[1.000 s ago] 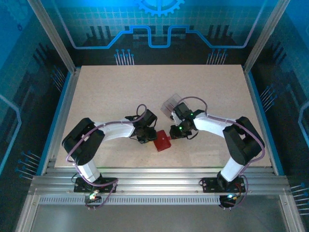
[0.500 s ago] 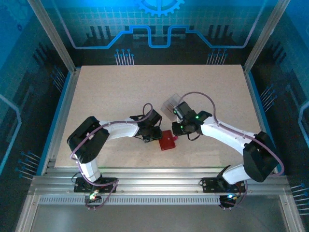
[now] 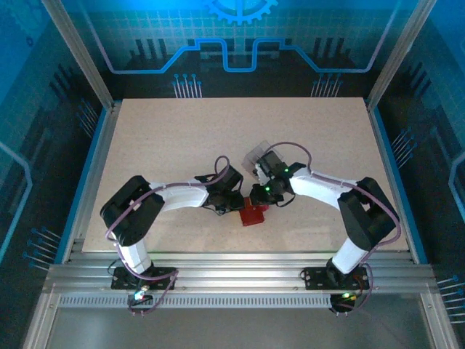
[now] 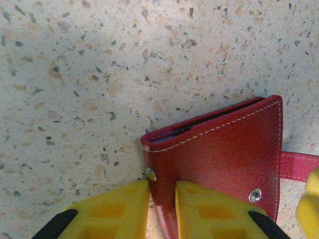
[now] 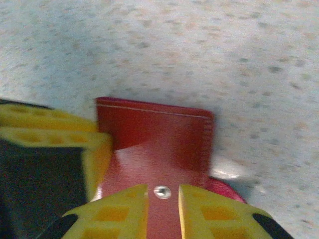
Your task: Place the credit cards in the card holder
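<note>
Pinching card holder (image 4: 224,144); left fingers (image 4: 209,211) only.

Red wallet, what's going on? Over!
Left gripper shut on red wallet edge. Right gripper moving above it. Clear box behind right arm, not blocking.

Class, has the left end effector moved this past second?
Yes: the left end effector shifted right, farther from the table's left edge, gripping the card holder.

Lower edge of card holder (image 4: 219,149) beyond frame
</note>
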Robot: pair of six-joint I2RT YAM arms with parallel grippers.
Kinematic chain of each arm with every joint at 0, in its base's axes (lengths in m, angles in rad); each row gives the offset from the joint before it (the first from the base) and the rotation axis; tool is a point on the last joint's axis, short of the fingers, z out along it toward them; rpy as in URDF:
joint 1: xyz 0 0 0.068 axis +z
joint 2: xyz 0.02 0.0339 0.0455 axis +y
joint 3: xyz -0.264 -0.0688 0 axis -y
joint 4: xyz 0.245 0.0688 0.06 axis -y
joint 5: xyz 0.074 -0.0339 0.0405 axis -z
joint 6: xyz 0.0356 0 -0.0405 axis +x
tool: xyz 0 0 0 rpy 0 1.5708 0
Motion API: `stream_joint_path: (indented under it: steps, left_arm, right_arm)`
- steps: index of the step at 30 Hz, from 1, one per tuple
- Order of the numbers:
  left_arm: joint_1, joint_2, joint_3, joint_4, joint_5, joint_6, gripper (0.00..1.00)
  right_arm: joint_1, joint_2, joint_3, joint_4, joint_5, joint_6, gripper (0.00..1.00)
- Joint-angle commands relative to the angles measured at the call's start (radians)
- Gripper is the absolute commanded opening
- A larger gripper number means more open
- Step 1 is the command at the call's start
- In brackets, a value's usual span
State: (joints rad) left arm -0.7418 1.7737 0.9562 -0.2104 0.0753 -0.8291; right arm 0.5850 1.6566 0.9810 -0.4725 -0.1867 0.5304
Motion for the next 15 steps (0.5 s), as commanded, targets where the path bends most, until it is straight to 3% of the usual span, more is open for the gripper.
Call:
stream_joint_path:
  steps: [1, 8, 15]
  left_arm:
    - [-0.008, 0.002, -0.037, -0.023, -0.005, 0.010, 0.23]
    - [-0.008, 0.006, -0.052, -0.012, -0.005, 0.007, 0.22]
    - [-0.007, 0.010, -0.062, -0.006, -0.005, 0.002, 0.22]
  right_arm:
    - [-0.027, 0.025, -0.024, 0.022, -0.037, -0.008, 0.29]
    - [-0.027, 0.065, -0.044, 0.073, -0.099, -0.004, 0.39]
    - [-0.025, 0.064, -0.037, 0.069, -0.101, -0.007, 0.38]
